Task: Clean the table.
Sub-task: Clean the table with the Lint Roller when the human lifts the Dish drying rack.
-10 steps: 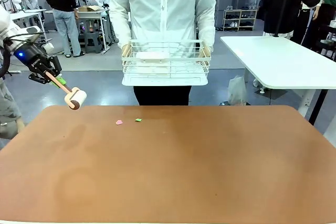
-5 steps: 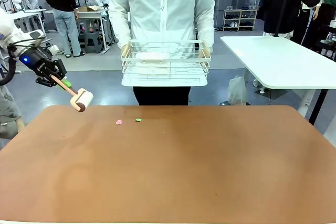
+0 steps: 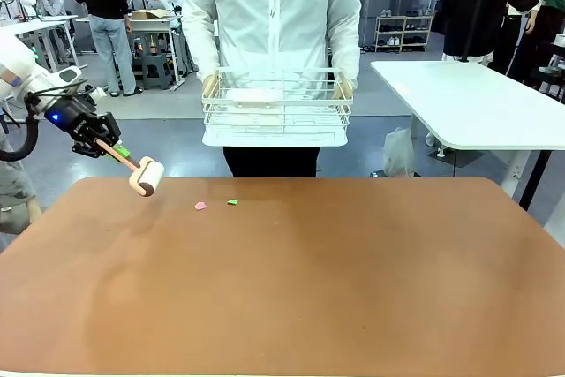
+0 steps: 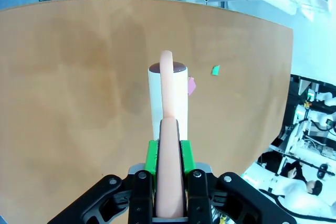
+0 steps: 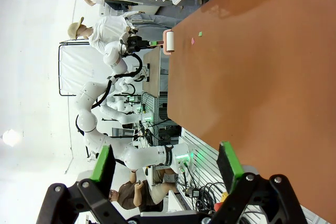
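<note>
Your left gripper (image 3: 104, 144) is clamped tight on the handle of a roller (image 3: 146, 176). In the left wrist view the green pads (image 4: 151, 156) press the peach handle from both sides, and the white roll sticks out ahead of the fingers. The arm comes in from the left and holds the roller tilted down at the table's (image 3: 335, 297) far left corner. The roll sits right at the far edge there, but from these angles you can't quite tell whether it touches the surface or hangs just above it.

Your right gripper (image 5: 166, 163) is wide open with nothing between its pads, looking along the tabletop from the near side.

The table is the big reddish-brown top that spans the front view from edge to edge. Two small scraps lie on it near the far edge, to the right of the roller: a pink one (image 3: 200, 206) and a green one (image 3: 232, 202), close together but not touching. The pink one is nearer the roll.

Across the table a person (image 3: 274, 6) in a white jacket stands holding a white wire basket (image 3: 276, 71) at waist height, one hand (image 3: 210, 86) at each end, well above the table — something pale lies inside it. A white table (image 3: 468, 103) stands off to the right.
</note>
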